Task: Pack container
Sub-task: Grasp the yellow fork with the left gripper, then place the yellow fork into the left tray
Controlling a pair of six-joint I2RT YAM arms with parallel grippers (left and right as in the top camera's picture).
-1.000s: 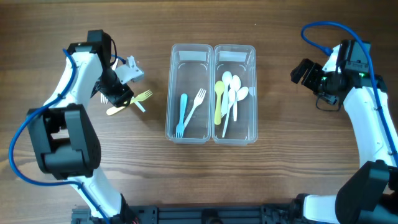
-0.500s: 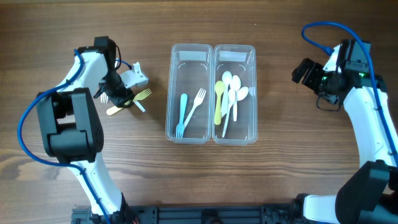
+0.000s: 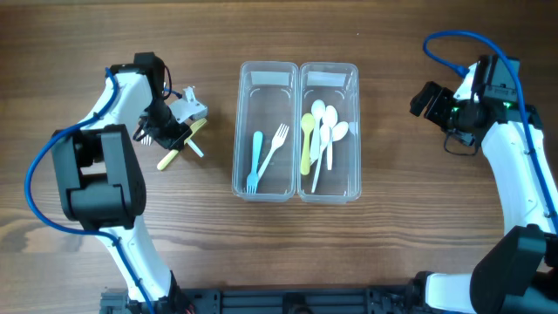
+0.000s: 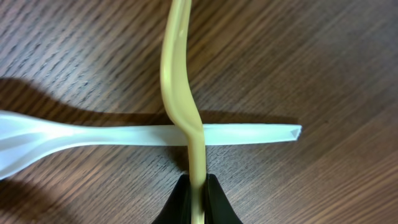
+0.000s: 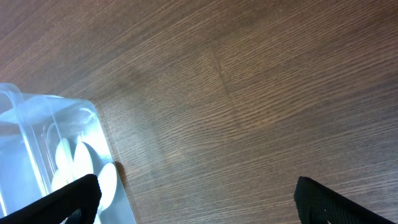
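Observation:
Two clear containers stand side by side mid-table. The left one (image 3: 264,83) holds a blue fork (image 3: 254,161) and a white fork (image 3: 275,142). The right one (image 3: 329,78) holds a yellow-green spoon (image 3: 306,144) and white spoons (image 3: 325,131). My left gripper (image 4: 197,186) (image 3: 179,126) is left of them, shut on a yellow plastic utensil (image 4: 180,93) (image 3: 170,157). That utensil crosses over a white utensil (image 4: 112,137) (image 3: 195,148) lying on the wood. My right gripper (image 5: 196,199) (image 3: 427,100) hangs open over bare wood right of the containers, holding nothing.
The left arm's white links (image 3: 118,96) reach in from the table's left side. The right arm (image 3: 514,166) runs along the right side with a blue cable (image 3: 449,52). The right container's corner (image 5: 74,124) shows at the left of the right wrist view.
My left gripper has closed on the yellow utensil, which has swung to a steeper angle on the table. The right arm has stayed still.

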